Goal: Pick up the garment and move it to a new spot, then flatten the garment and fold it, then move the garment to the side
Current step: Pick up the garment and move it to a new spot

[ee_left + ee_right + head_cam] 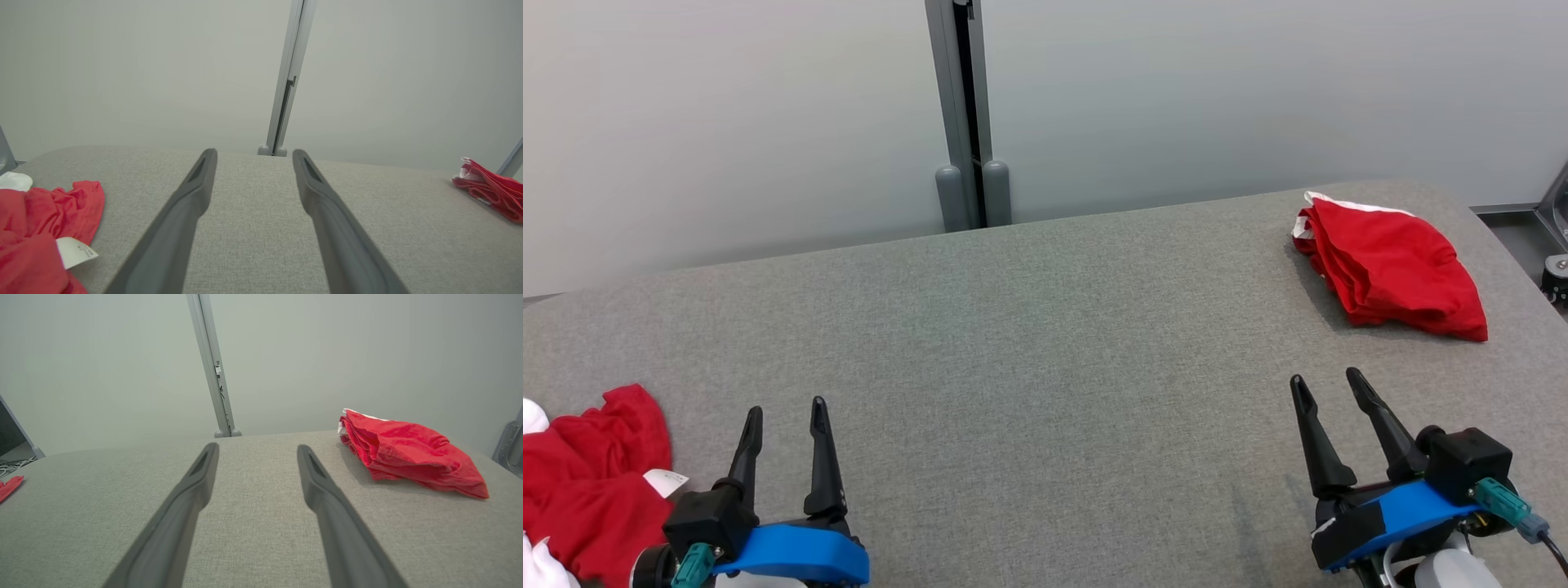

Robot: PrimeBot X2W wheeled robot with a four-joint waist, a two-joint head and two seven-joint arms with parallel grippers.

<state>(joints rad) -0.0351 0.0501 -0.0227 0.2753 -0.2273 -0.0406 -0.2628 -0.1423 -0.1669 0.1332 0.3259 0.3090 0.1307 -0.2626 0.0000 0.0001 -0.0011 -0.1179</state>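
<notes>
A folded red garment (1392, 269) with a white edge lies at the far right of the grey table (1029, 343); it also appears in the right wrist view (408, 455) and left wrist view (490, 188). A crumpled red garment (592, 482) with a white tag lies at the near left edge (45, 228). My left gripper (786, 412) stands open just right of the crumpled pile, holding nothing (253, 157). My right gripper (1327, 384) stands open below the folded garment, apart from it (257, 451).
A grey post (968, 122) rises behind the table against a pale wall. White cloth (533, 416) pokes out at the far left beside the red pile. A metal fixture (1553, 269) stands past the table's right edge.
</notes>
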